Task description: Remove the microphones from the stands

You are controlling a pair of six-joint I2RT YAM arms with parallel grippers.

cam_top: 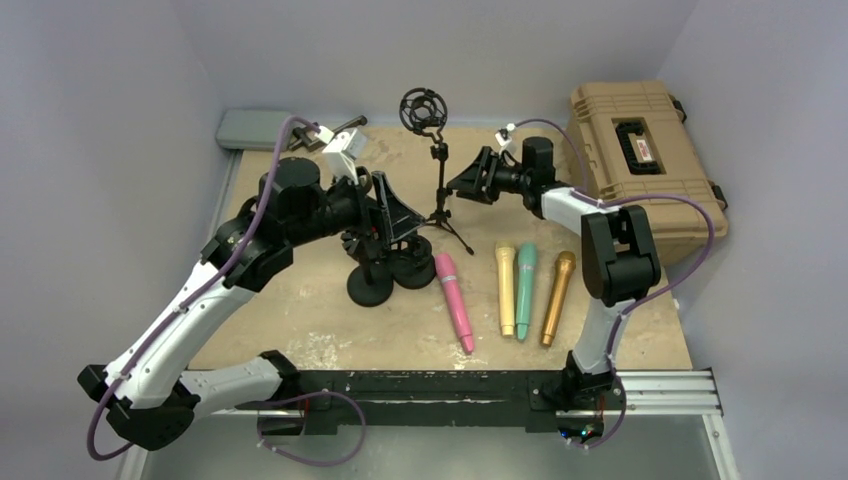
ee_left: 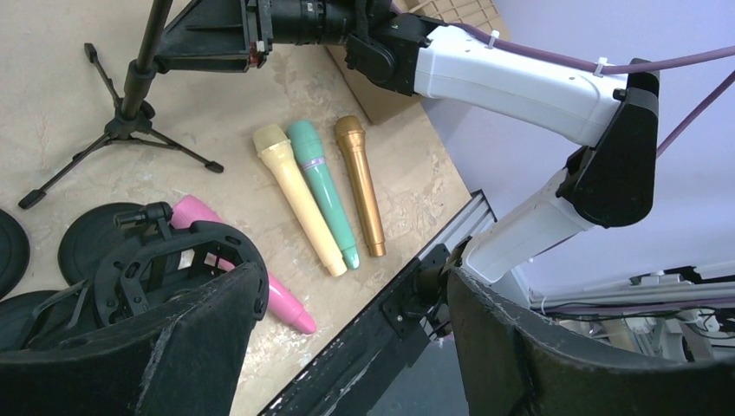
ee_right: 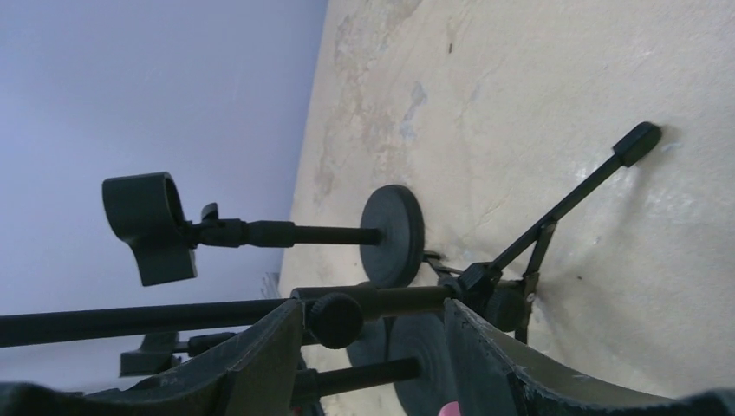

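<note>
Fingers (ee_right: 260,364) of the right gripper (cam_top: 457,184) are standing apart, gripping nothing, with the pole of the tripod stand (cam_top: 440,190) crossing just beyond them. Left gripper (ee_left: 355,286) fingers (ee_left: 173,347) are gaping wide above round-based stands (cam_top: 385,275) left of the tripod stand. Pink microphone (cam_top: 453,300), yellow microphone (cam_top: 506,290), teal microphone (cam_top: 526,290) and gold microphone (cam_top: 558,297) are lying flat on the table (cam_top: 300,310) in front of it.

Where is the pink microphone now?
In the top view the pink microphone lies flat between the round stand bases on its left and the yellow microphone on its right.
</note>
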